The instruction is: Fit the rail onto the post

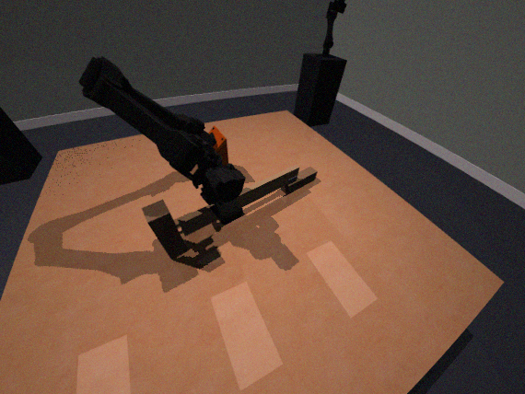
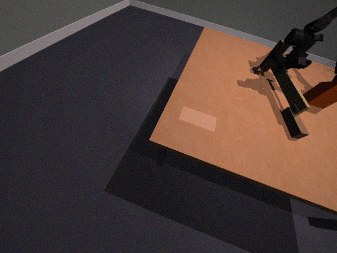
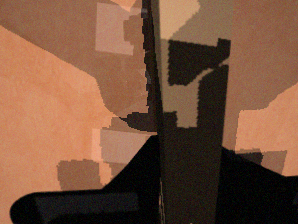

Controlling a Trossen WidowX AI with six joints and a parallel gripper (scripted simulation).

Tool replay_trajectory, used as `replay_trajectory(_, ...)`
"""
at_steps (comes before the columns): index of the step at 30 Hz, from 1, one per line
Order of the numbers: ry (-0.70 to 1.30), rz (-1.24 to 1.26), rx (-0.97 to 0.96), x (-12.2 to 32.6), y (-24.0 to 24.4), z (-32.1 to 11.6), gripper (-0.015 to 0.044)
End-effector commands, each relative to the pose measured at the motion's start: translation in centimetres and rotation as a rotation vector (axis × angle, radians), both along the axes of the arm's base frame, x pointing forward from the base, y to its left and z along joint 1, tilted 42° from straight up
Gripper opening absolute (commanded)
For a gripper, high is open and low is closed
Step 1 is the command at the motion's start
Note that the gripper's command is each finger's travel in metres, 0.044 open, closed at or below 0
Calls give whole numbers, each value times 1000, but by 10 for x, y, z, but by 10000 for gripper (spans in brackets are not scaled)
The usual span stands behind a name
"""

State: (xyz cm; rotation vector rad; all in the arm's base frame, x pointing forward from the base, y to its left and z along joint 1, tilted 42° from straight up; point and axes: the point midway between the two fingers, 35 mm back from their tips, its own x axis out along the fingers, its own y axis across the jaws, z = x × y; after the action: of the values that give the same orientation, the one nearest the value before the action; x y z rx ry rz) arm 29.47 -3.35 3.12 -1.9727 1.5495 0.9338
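Note:
The long dark wooden rail (image 1: 267, 189) (image 2: 287, 86) (image 3: 192, 155) runs from the short post (image 1: 164, 234) (image 2: 272, 54) to the low footboard block (image 1: 304, 180) (image 2: 293, 123). My gripper (image 1: 227, 212) (image 2: 278, 63) (image 3: 173, 141) is shut on the rail, nearer its post end. The rail is off the table and looks close to level. Its near end is close beside the post; a narrow gap seems to show there in the top view. The pegs and holes are too dark and small to make out. The far end is at the footboard block; its seating in the bracket is unclear.
An orange block (image 1: 221, 144) (image 2: 322, 95) stands on the table (image 1: 295, 331) (image 2: 224, 153) behind the rail. My arm reaches in from the back left in the top view. Dark shadows lie around the post and under the rail.

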Motion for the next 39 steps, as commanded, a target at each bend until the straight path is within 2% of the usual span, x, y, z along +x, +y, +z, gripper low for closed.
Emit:
replay_trajectory(1,-3,0,-9,1,-3,2,0)
replay_trajectory(39,-2,0,-8,-1,2,-2,0)
